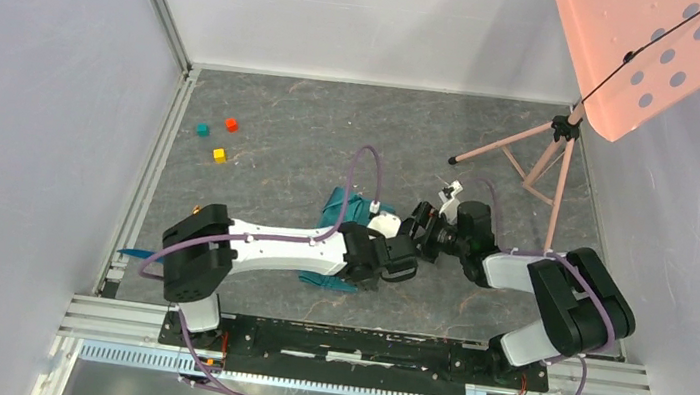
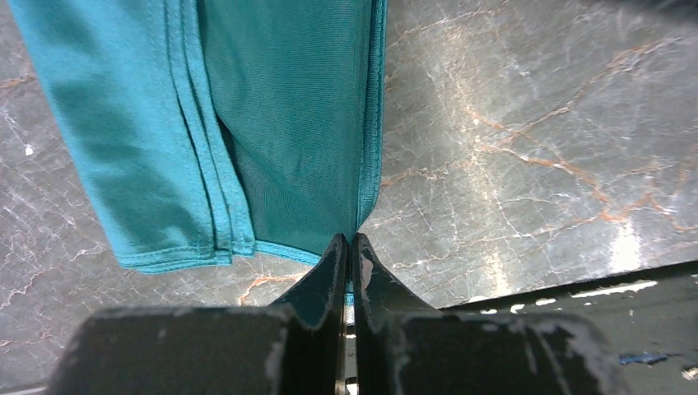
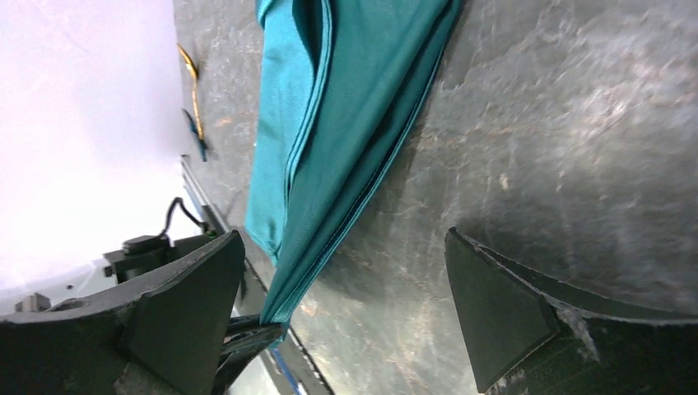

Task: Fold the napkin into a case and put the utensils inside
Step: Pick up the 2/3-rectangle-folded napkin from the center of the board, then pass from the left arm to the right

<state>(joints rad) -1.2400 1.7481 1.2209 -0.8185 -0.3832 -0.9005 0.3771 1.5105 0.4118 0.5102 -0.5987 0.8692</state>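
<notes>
- The left gripper [image 2: 349,244] has its fingers squeezed shut on the bottom corner of the napkin [image 2: 288,123].
- The right gripper [image 3: 342,239] has its fingers wide apart. It holds nothing and hangs just over the table [image 1: 335,125], next to the napkin's long edge.
- The napkin lies in the middle of the table in folded layers. You can see a few hems side by side.
- I think the job right now is one more fold, to make the long thin case.
- To do it well, the left gripper should keep its pinch tight so the soft cloth does not slip out.
- It should lift the corner just a little, then carry it across so the edges line up.
- The right gripper could press down on the other side, so the whole napkin does not slide.
- The two grippers are very close together, so they might bump.
- From the top, the left arm covers much of the napkin, so the fold is hard to check there.
- The gold spoon [image 3: 193,82] and the blue utensil [image 1: 138,252] lie by the left wall, well apart from the napkin. They are not inside yet.
- A red cube [image 1: 231,124], a teal cube [image 1: 202,129] and a yellow cube [image 1: 219,154] sit far back on the left, out of the way.
- A pink stand [image 1: 646,53] is at the back right, also out of the way.
</notes>
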